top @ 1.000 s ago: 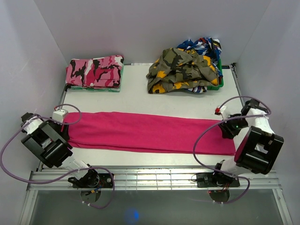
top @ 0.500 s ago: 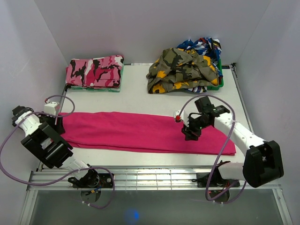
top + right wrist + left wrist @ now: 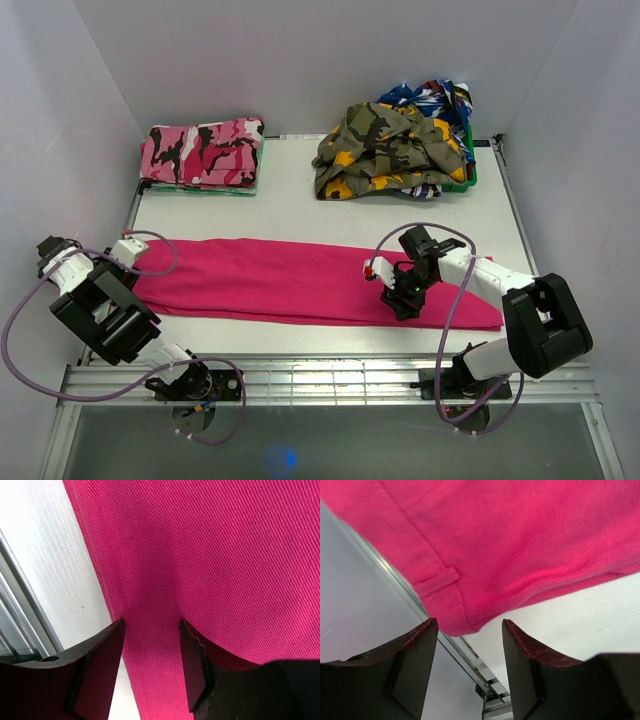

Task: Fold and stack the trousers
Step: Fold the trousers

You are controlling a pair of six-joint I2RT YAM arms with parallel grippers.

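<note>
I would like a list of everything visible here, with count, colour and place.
plain magenta-pink fabric trousers: one, magenta, flat across the near table
folded camouflage garment: one, pink-black-white, far left
crumpled camouflage garment: one, olive-yellow, far right, over the bin
patterned clothes: several, blue-white, behind the olive one
plastic bin: one, green, far right
table: one, white, under everything
left hand: one, dark fingers, open, at trousers' left end
right hand: one, dark fingers, open, over trousers' right part

— How do the trousers (image 3: 300,282) lie?
— Flat on my counter (image 3: 300,215), one long narrow strip of plain bright magenta cloth, running left to right.
— Any creases?
— Mostly smooth; a belt loop (image 3: 436,582) shows at the left end.
</note>
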